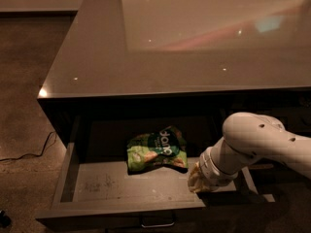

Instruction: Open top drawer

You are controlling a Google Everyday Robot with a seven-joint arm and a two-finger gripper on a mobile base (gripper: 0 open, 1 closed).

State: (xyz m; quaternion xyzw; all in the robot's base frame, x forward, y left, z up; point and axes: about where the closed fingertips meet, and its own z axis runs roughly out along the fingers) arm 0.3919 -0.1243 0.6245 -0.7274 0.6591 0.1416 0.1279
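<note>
Above the top drawer's [102,184] right front corner, gripper [197,180] hangs just inside the front panel [97,213]; handle [158,223] lies leftward along that panel, at centre. Gripper state: cannot tell.

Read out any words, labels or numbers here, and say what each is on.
Green snack bag in the open top drawer: white lettering on a dark patch, too blurred to read.
Countertop and drawer handle: no text.
Gripper, low over the drawer's right front corner: no marks visible.
</note>
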